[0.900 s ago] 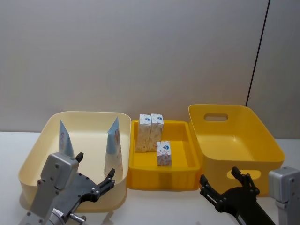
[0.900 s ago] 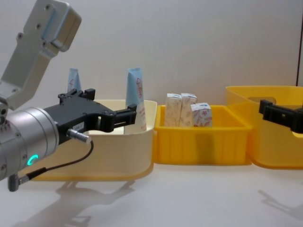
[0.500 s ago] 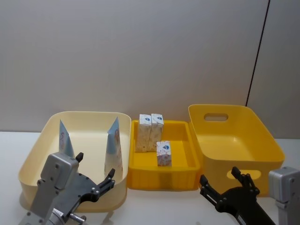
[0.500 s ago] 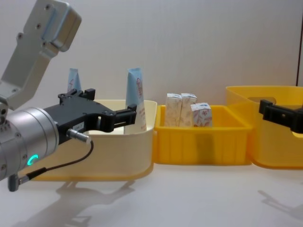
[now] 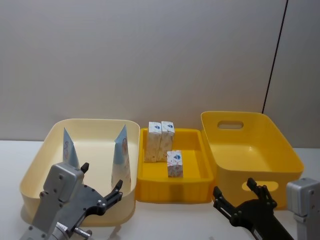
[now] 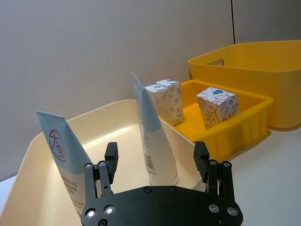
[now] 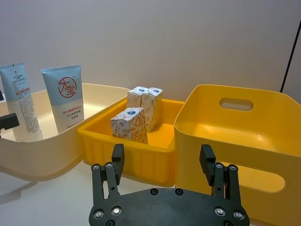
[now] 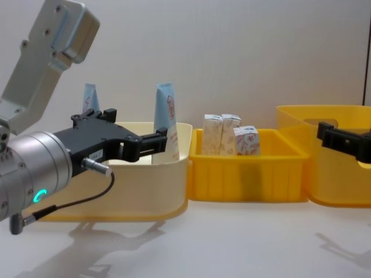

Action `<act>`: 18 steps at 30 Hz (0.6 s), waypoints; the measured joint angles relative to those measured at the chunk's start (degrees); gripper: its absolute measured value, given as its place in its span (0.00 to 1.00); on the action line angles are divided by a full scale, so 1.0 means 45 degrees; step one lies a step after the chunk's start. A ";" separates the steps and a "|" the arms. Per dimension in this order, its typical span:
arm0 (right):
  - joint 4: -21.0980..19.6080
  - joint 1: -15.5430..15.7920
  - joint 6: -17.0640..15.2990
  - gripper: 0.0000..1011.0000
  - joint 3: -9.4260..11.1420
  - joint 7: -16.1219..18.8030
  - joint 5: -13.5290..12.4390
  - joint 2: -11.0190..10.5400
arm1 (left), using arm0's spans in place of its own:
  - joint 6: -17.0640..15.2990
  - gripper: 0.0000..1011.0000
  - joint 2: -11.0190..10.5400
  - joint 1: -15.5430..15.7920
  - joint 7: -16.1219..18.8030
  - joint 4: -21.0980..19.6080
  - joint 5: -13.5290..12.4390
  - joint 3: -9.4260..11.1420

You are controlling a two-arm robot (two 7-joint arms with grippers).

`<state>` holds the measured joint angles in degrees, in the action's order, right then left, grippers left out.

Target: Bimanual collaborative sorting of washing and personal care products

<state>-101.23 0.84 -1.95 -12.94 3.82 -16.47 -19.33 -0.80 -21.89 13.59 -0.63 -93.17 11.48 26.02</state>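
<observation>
Two pale blue and white squeeze tubes (image 5: 68,147) (image 5: 121,155) stand upright in the cream bin (image 5: 95,121) on the left. Three white printed cartons stand in the small yellow tray (image 5: 172,192): a pair at the back (image 5: 161,140) and a single one (image 5: 174,163) nearer me. My left gripper (image 5: 102,176) hovers open over the cream bin's near rim, facing the tubes (image 6: 153,141) and holding nothing. In front of the large yellow bin (image 5: 235,114), my right gripper (image 5: 233,187) is open and empty, with the cartons (image 7: 129,125) ahead of it to the left.
The three bins stand side by side against a grey wall. White tabletop lies bare in front of them. The large yellow bin on the right holds nothing that I can see.
</observation>
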 joint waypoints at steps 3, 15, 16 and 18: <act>-0.0001 0.0000 0.0000 0.99 0.0000 0.0000 0.0000 0.0000 | 0.0000 0.99 -0.0001 -0.0001 0.0000 0.0000 -0.0001 0.0000; 0.0000 0.0000 0.0000 0.99 0.0000 0.0000 0.0000 0.0000 | 0.0000 0.99 -0.0001 0.0000 0.0000 -0.0001 0.0000 0.0000; 0.0000 0.0000 0.0000 0.99 0.0000 0.0001 0.0000 0.0000 | 0.0000 0.99 -0.0001 0.0000 0.0000 0.0000 0.0000 -0.0001; 0.0000 0.0000 0.0000 0.99 0.0000 0.0001 0.0000 0.0000 | 0.0000 0.99 -0.0001 0.0000 0.0001 0.0000 -0.0001 0.0000</act>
<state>-101.23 0.84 -1.95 -12.94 3.83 -16.47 -19.33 -0.80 -21.90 13.59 -0.62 -93.18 11.48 26.03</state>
